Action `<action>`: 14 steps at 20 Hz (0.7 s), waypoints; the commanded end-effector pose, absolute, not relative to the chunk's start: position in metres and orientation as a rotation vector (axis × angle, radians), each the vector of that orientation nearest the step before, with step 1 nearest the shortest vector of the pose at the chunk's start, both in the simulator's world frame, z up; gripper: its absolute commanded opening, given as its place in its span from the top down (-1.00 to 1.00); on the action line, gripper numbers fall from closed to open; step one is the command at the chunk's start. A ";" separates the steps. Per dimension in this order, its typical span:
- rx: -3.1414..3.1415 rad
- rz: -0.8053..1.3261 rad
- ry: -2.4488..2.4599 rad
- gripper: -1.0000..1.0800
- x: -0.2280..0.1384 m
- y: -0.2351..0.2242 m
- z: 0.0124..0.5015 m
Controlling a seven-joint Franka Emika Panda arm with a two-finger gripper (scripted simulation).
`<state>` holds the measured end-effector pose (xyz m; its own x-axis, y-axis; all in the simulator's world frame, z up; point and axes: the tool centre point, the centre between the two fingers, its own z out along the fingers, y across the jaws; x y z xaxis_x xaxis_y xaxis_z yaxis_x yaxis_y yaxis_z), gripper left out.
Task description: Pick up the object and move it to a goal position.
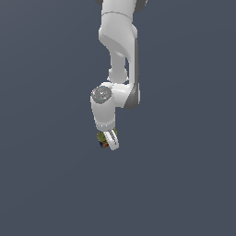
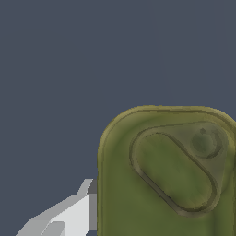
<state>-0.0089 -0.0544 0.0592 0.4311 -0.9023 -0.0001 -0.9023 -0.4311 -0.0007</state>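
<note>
— So where is the tin (image 1: 102,139) right now?

— Tucked between my fingers, at the tip of my claw (image 1: 109,140). From the exterior view only a sliver of its coloured side shows beside the near finger (image 1: 112,139). No edge or corner of any worktop shows, so I can't place it by one.

— And the claw itself?

— Narrowed onto the tin, I judge. In the wrist view its olive-green lid (image 2: 175,175) fills the lower right of the frame close under the camera, with one pale finger (image 2: 76,214) right against its side.

— Why hold it that way?

— Gripping across the sides keeps the lid level and the tin steady for carrying. I see no goal marker, so I can't say how far remains.
</note>
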 end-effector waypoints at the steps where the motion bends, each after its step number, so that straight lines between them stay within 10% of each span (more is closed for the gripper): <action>1: -2.657 -0.001 1.675 1.00 -0.009 -0.054 0.060; 14: -2.656 0.000 1.675 1.00 -0.029 -0.024 0.106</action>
<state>-0.0268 -0.0296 0.0948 0.4304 -0.9026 -0.0025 -0.9026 -0.4304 0.0035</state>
